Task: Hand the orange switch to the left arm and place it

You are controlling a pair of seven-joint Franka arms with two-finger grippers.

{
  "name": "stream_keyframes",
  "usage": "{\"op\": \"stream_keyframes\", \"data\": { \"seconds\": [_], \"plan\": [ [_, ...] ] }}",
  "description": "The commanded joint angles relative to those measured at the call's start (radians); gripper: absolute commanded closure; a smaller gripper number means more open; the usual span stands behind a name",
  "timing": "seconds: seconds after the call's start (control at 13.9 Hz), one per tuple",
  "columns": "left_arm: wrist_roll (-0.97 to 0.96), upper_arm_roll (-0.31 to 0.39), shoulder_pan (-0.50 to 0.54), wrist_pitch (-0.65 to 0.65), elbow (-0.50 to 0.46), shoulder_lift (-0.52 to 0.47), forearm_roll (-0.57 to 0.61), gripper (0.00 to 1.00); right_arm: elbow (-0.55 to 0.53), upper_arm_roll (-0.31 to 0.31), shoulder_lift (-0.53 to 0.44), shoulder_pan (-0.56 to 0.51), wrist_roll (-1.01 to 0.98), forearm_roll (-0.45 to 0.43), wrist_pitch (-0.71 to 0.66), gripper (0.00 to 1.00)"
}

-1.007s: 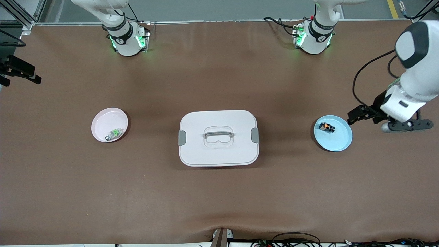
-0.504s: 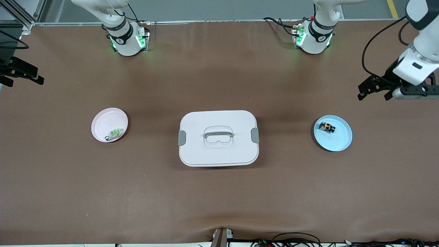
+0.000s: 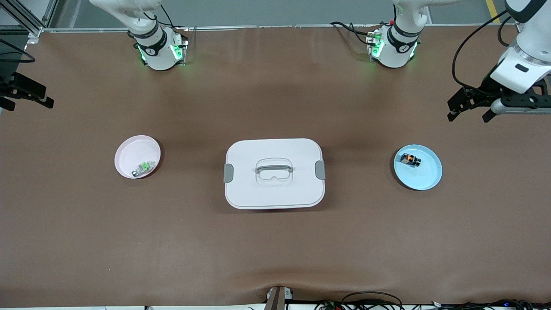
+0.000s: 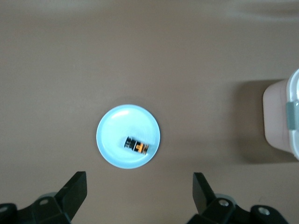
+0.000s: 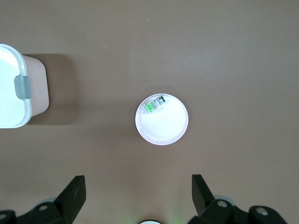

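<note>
Switch first: tiny orange-and-black switch with a round black cap (image 3: 410, 159) lies on its side in the round pale-blue plate (image 3: 426, 181), toward the left arm's end of the table, well apart from the large white lidded box with grey side clips (image 3: 274, 173) at table centre. Judged light, rigid, hard plastic; small and likely to roll or skid on the glazed plate. Best hold looks to be across the squarish orange-and-black body, not the rounded cap, with fingers coming straight down so the plate rim is not struck.

Left gripper (image 3: 467, 110) hangs high over bare brown table (image 3: 275, 258) near the edge at the left arm's end, not over the plate. Wrist points down; in the left wrist view its fingers (image 4: 74, 191) stand wide apart with nothing between them, and plate and switch sit in the gap's line of sight.

Right gripper (image 3: 26, 94) waits over the table edge at the right arm's end, jaws likewise fully spread and empty. Below it, a round pink plate (image 3: 131, 148) holds a small green-and-silver component (image 3: 144, 168).

Pick not yet begun.
</note>
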Motion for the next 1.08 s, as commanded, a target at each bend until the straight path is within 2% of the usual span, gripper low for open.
{"op": "stream_keyframes", "data": {
  "seconds": [0.0,0.14,0.43,0.65,1.01],
  "plan": [
    [-0.006,-0.005,0.005,-0.09,0.186,0.121,0.016,0.0,-0.009,-0.001,-0.011,0.001,-0.002,-0.005,0.012,0.0],
    [-0.01,-0.005,0.001,-0.161,0.277,0.169,0.014,0.0,-0.01,0.001,-0.011,0.02,-0.01,-0.041,0.018,0.0],
    [-0.01,-0.004,0.004,-0.237,0.403,0.246,0.016,0.0,-0.013,-0.001,-0.011,0.024,-0.009,-0.042,0.025,0.0],
    [-0.039,-0.007,-0.002,-0.254,0.399,0.254,0.055,0.0,-0.016,-0.005,-0.013,0.025,-0.013,-0.042,0.025,0.0],
    [-0.046,-0.007,-0.002,-0.267,0.397,0.254,0.056,0.0,-0.016,-0.022,-0.013,0.025,-0.065,-0.042,0.025,0.0]
  ]
}}
